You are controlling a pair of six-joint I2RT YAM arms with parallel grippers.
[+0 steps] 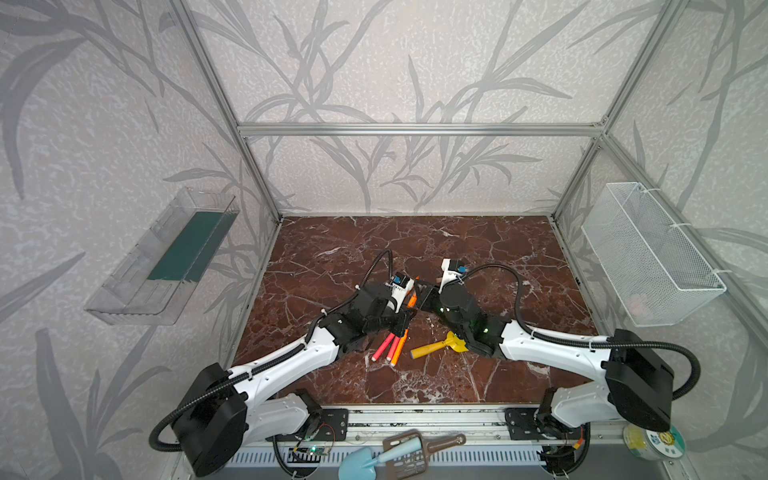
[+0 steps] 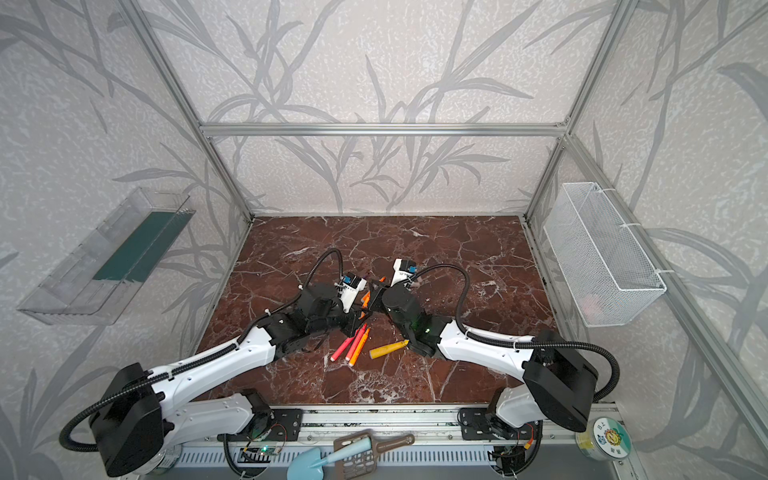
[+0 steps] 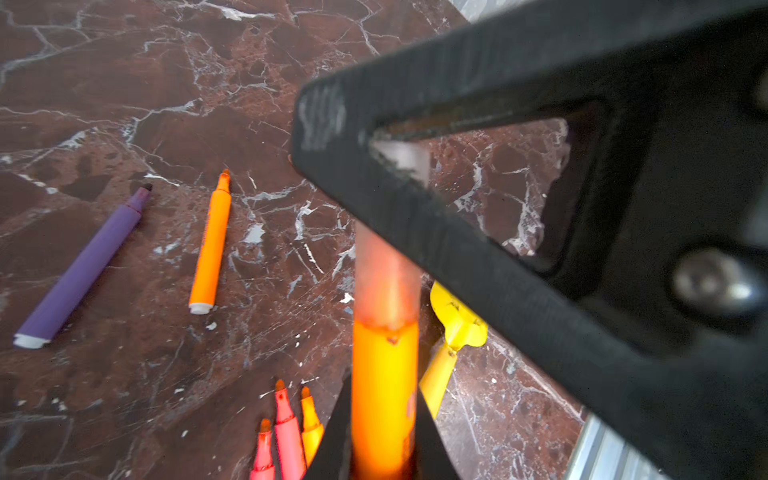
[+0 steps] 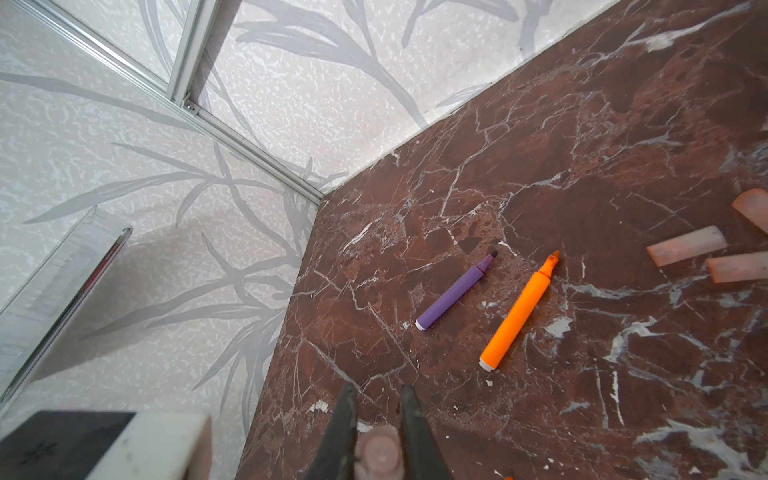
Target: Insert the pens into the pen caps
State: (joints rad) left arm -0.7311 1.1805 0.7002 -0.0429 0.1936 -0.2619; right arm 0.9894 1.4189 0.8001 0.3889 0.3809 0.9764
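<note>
Marble table (image 1: 457, 257): left claw (image 3: 382, 386) grips orange pen (image 3: 384, 424), right claw (image 4: 378, 388) a cap (image 4: 379, 451); purple pen (image 4: 455, 293) clear only wrist-side.

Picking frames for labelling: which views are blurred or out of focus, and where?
Left wrist view: held orange pen and pen cap soft, purple pen sharp. Right wrist view: that cap blurs too. Both top views: sharp.

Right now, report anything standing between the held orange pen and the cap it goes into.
Nothing visible does. The slim orange marker pen in the left end effector already has its tip inside the pale pinkish translucent plastic cap, which the right end effector grips.
</note>
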